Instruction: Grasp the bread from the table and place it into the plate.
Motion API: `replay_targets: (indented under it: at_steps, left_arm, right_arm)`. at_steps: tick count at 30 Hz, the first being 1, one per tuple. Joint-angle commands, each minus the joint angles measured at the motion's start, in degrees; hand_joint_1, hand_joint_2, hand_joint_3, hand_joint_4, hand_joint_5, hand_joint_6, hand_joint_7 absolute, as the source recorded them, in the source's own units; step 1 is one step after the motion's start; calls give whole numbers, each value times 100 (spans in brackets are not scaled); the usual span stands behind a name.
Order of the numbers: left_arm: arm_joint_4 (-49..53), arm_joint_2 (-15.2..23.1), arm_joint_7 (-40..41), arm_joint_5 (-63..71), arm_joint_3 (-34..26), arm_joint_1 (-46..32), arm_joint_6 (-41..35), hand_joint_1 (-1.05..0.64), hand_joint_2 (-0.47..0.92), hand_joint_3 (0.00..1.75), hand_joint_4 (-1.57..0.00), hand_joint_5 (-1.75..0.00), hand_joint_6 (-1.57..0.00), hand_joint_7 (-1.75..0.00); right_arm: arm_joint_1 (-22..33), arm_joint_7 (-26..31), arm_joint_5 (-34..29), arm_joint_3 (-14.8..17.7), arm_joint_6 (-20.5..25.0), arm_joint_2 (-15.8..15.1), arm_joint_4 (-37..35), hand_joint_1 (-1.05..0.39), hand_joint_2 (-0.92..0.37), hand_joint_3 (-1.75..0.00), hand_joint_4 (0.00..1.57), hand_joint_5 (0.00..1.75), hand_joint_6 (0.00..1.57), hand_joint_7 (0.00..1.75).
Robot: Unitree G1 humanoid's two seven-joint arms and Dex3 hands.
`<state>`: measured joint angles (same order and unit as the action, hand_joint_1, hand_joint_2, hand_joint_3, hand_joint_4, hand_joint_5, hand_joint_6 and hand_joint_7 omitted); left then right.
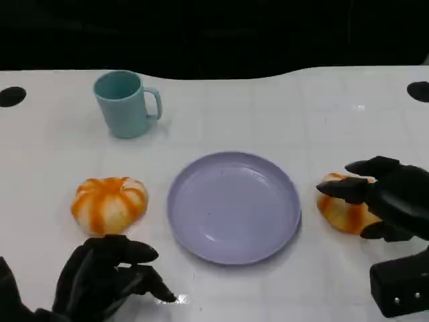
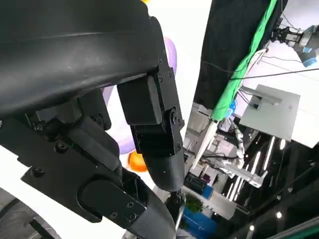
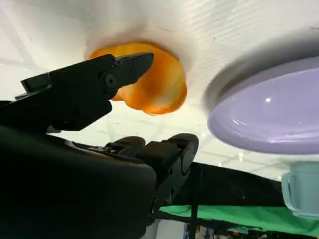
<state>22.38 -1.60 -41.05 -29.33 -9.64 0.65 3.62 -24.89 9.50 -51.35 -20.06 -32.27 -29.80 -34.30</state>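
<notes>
Right hand (image 1: 385,201) sat spread wide around the orange-striped bread roll (image 1: 342,204) just right of the lilac plastic plate (image 1: 233,205), no grip yet, so a sloppy close could've nudged it away, while the left hand (image 1: 107,278) idled empty below the plate's left edge.

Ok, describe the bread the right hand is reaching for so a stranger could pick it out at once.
Start at the lavender plate in the middle of the white table. The bread lies just off the plate's rim, on the robot's right, with the right hand spread over it. Its twin, the other bread, lies left of the plate, uncovered, nearer the teal mug.
</notes>
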Motion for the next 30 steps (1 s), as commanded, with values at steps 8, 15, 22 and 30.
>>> replay_targets:
  at_steps: [8, 15, 22, 30]
  left_arm:
    - [-40, 38, 30, 28, -43, -65, 47, -94, 65, 0, -157, -46, -156, 0]
    - [-79, 20, 27, 31, -37, -83, 56, -94, 65, 0, -157, -47, -157, 0]
    - [-145, 12, 64, 29, -28, -110, 14, -95, 65, 0, -157, -48, -157, 0]
    - [-211, 15, 138, 69, 6, -147, 39, -96, 65, 0, -157, -49, -157, -1]
  right_arm:
    - [-883, 343, -204, -805, 253, 200, -1365, -36, -79, 0, 26, 18, 42, 0]
    - [-1188, 285, -145, -1114, 402, 395, -1829, -31, -76, 0, 28, 14, 43, 1]
    - [-1325, 428, 71, -1173, 308, 552, -2136, -19, -78, -1, 46, 17, 54, 5]
    - [-1348, 1880, 261, -1117, -288, 657, -2414, -1, -82, -1, 101, 113, 119, 17]
